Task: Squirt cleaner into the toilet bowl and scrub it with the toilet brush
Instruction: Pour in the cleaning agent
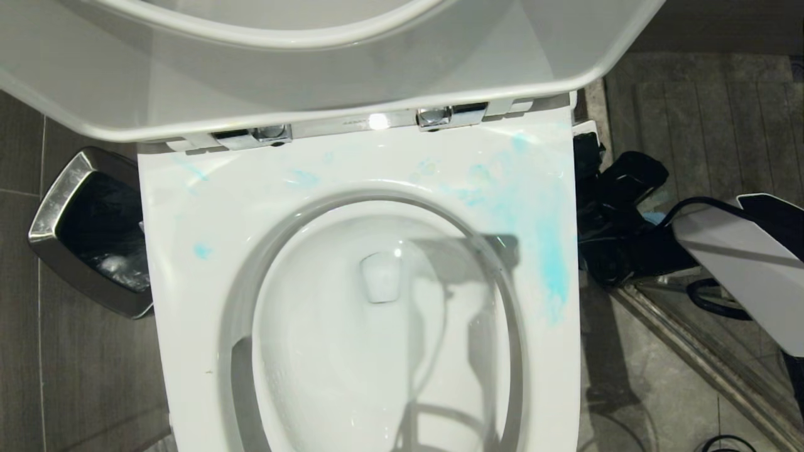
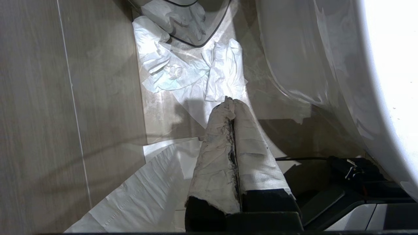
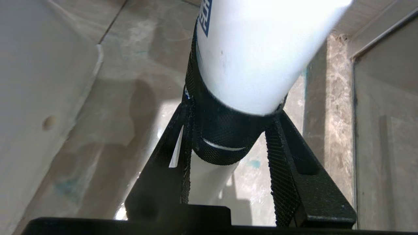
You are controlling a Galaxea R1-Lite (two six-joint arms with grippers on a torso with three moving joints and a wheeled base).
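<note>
The toilet bowl (image 1: 326, 376) fills the head view, its lid raised and its rim (image 1: 188, 301) smeared with blue on the right. My right gripper (image 3: 233, 107) is low beside the toilet's right side, above the floor, and shut on the cleaner (image 3: 254, 58), a white bottle with a blue-printed label. A black mesh band circles the bottle where the fingers (image 3: 281, 153) clamp it. In the head view that arm (image 1: 747, 263) reaches in from the right. My left gripper (image 2: 230, 101), wrapped in white paper, hangs shut and empty by the toilet's left side. The toilet brush is out of view.
A square silver-rimmed waste bin (image 1: 88, 232) stands left of the toilet. Crumpled white tissue (image 2: 183, 71) lies on the floor by the toilet base. A stone threshold (image 1: 691, 351) and a glass panel run along the right, with black cables (image 1: 716, 301) nearby.
</note>
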